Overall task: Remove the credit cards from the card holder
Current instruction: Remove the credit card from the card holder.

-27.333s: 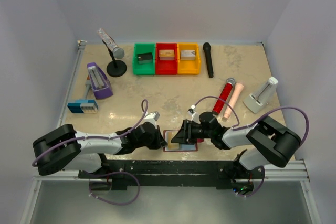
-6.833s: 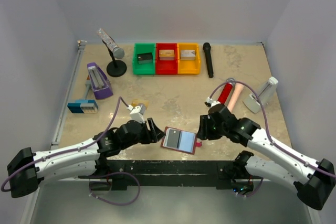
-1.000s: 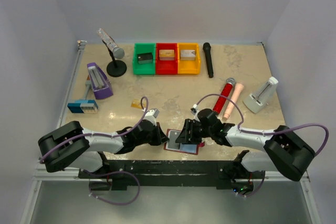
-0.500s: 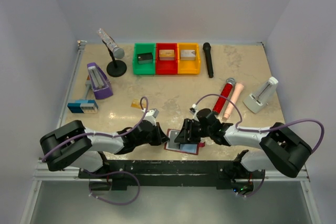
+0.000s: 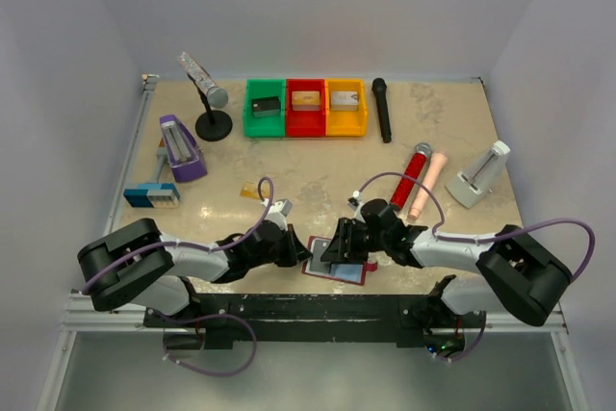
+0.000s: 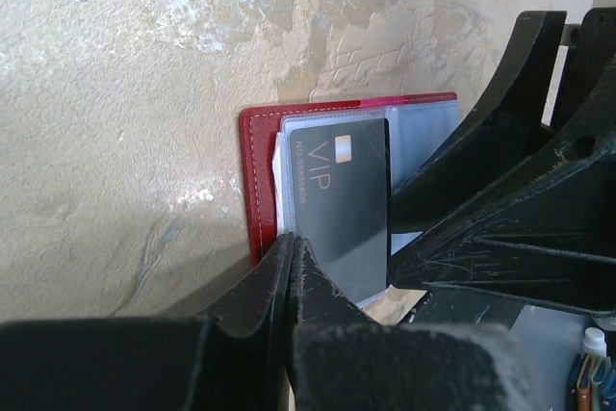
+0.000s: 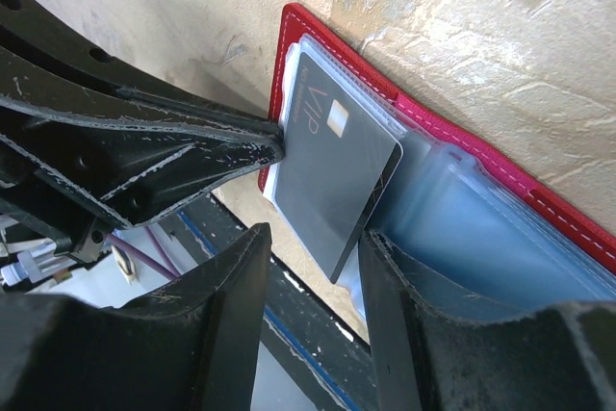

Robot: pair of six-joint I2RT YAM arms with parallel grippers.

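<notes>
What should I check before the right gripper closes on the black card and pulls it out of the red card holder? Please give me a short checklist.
1. Card holder lying open: ok.
2. Left gripper shut, its tip pressing at the holder's left side: ok.
3. Black card partly out of its clear pocket, with one corner free: ok.
4. Right gripper jaws apart, one on each side of that corner: ok.
5. Gold card out of the holder and lying apart from both arms: ok.
6. Where the silver card is: cannot tell, no view shows it.
</notes>
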